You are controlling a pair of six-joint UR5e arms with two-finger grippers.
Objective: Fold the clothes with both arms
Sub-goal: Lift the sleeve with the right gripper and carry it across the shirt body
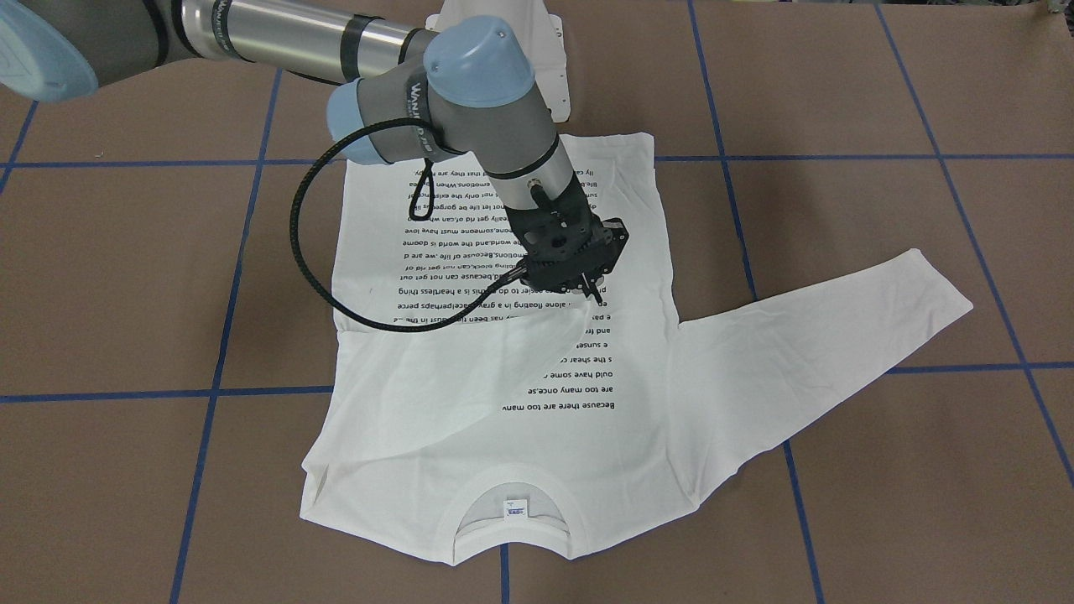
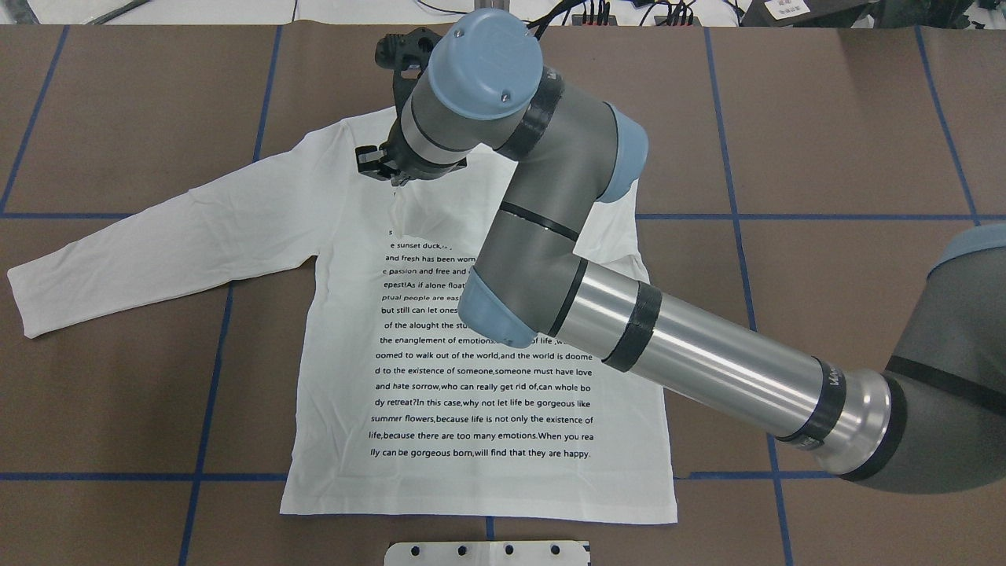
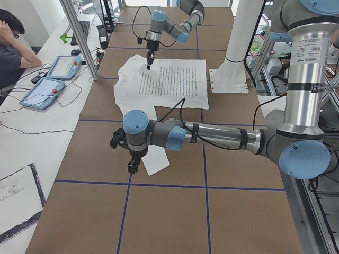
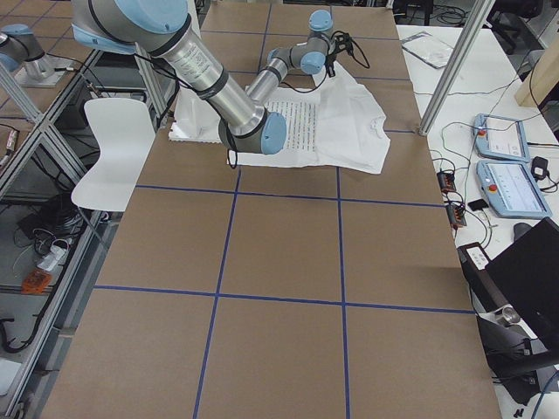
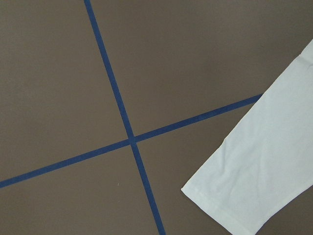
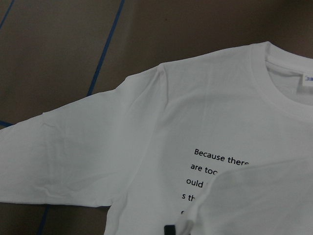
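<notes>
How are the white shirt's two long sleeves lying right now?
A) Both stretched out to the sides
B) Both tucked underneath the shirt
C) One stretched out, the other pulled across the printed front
C: the outstretched sleeve lies flat on the table, while the other sleeve is drawn over the lines of text, its end pinched in the right hand.

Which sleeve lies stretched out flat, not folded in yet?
The left sleeve, straight out on the table. The other sleeve is pulled over the shirt, pinched in the right gripper.
</notes>
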